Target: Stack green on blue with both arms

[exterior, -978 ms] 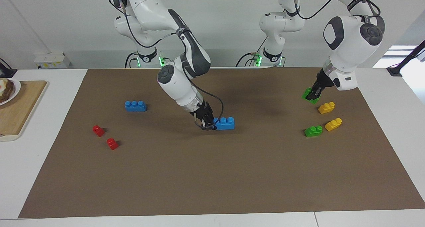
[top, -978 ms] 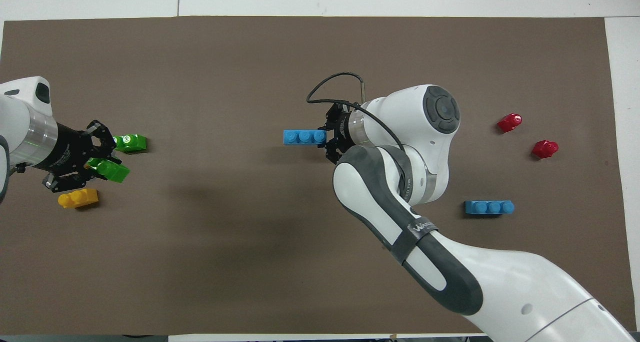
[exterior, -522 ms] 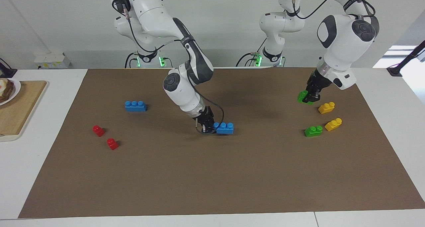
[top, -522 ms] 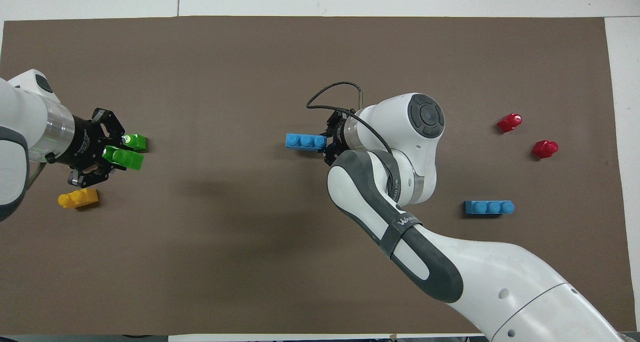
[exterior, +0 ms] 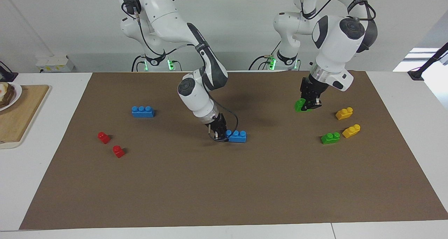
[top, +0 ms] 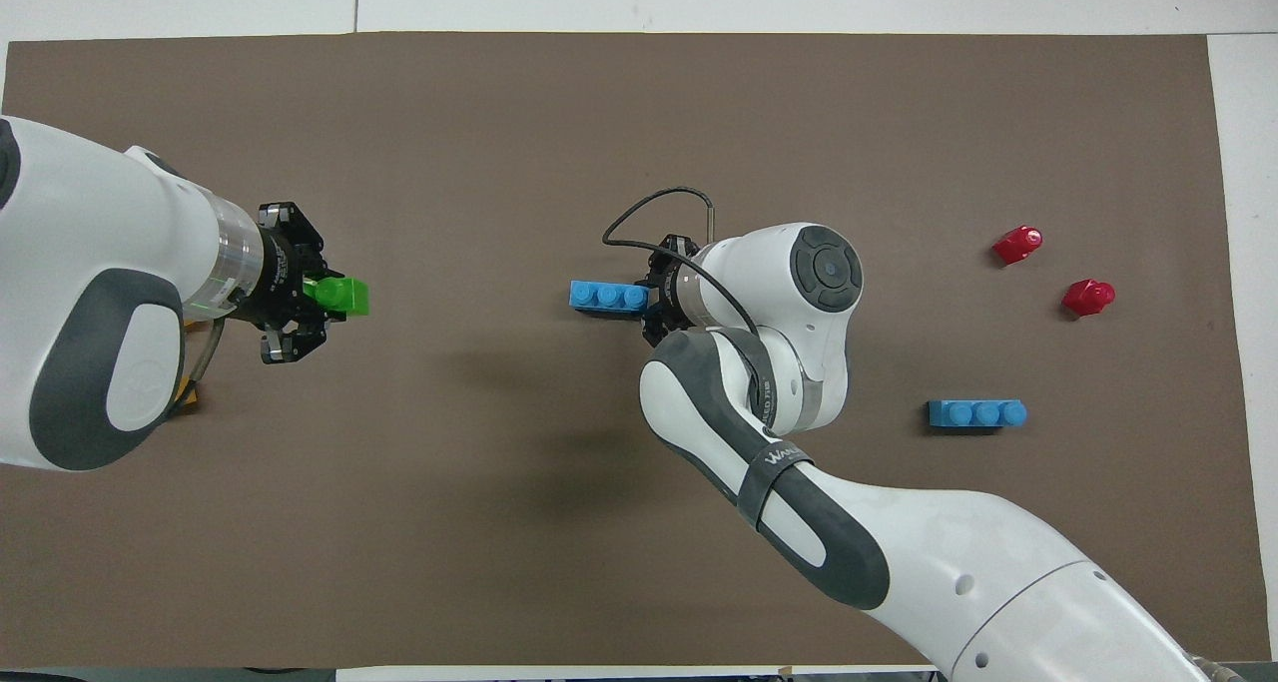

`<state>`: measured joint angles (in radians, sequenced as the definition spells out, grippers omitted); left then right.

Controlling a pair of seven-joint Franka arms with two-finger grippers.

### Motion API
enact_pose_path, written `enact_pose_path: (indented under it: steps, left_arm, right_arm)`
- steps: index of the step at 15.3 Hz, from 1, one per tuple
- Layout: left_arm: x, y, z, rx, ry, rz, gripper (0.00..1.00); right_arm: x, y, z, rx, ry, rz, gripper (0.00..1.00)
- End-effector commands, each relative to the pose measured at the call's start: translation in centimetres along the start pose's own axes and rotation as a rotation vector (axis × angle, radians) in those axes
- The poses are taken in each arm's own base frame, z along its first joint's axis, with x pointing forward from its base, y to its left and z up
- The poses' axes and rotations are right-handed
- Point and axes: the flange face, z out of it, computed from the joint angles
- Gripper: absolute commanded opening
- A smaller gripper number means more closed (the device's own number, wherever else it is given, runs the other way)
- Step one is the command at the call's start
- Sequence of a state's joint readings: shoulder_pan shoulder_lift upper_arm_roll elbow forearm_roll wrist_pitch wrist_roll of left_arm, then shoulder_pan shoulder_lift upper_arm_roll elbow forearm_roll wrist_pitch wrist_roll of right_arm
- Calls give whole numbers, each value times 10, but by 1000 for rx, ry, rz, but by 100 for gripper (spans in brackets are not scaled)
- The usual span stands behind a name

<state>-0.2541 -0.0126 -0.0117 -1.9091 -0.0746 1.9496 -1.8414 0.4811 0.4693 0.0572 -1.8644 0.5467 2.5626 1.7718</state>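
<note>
Carrying green brick (exterior: 300,105) clamped in left gripper (exterior: 309,102); blue brick (exterior: 236,135) pinned by right gripper (exterior: 218,134); misalignment risked if tilted.

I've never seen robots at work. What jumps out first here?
Two white arms work over a brown mat. The left gripper carries a green brick in the air above the mat, while the right gripper holds one end of a blue brick resting mid-mat. Red, yellow, green and blue spare bricks lie scattered toward both ends.
</note>
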Motion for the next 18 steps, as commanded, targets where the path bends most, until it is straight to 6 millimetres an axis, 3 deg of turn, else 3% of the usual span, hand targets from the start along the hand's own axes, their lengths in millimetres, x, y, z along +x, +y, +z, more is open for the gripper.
enact_pose_path:
  steps: [1,2,5,8,11,13,15,18]
  left_arm:
    - [-43,-7,15,-21,-23,-72,0]
    - [-61,-11,22,-18,-21,-79,0]
    - [-78,-13,36,-12,-21,-131,0]
    - [-115,-18,50,-7,-30,-89,0]
    - [-153,-15,78,24,-25,-73,0]
    - [-157,-13,81,19,-28,-81,0]
    - [-175,-13,85,10,-38,-60,0]
    - [-192,7,93,0,-51,-65,0]
  right_arm:
    - [7,5,2,21,20,-10,0]
    - [11,7,5,25,24,-18,0]
    - [17,7,5,32,29,-39,0]
    - [16,8,6,33,29,-41,0]
    - [16,10,7,27,31,-50,0]
    - [15,10,6,28,29,-48,0]
    - [16,11,7,25,31,-48,0]
    - [20,14,9,18,37,-51,0]
